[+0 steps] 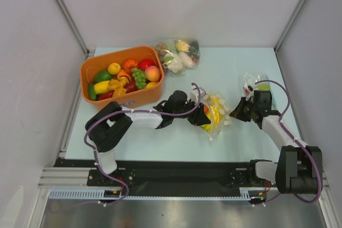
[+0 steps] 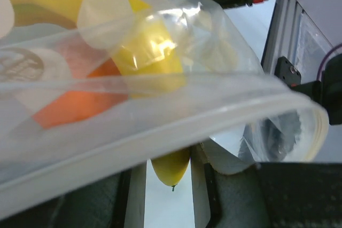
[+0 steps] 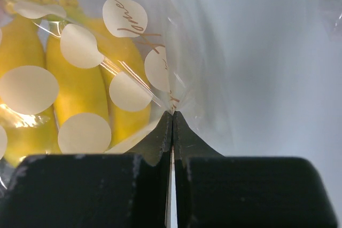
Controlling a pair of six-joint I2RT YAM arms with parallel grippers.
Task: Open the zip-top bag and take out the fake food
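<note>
Clear dotted plastic lying between two claws on the counter (image 1: 230, 73).
The right claw (image 3: 172, 116) is pinching the zip-top bag (image 1: 216, 111) at its 3 o'clock edge, jaws closed on the film; the left claw (image 1: 202, 116) is meeting its 9 o'clock edge, whether gripping I cannot tell. The fake food (image 3: 80, 94) is lying inside. At 11 o'clock an orange basket (image 1: 128, 99) is holding fruit.

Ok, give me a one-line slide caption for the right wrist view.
Right gripper shut on the clear film of the dotted zip-top bag, yellow bananas showing through behind it.
</note>
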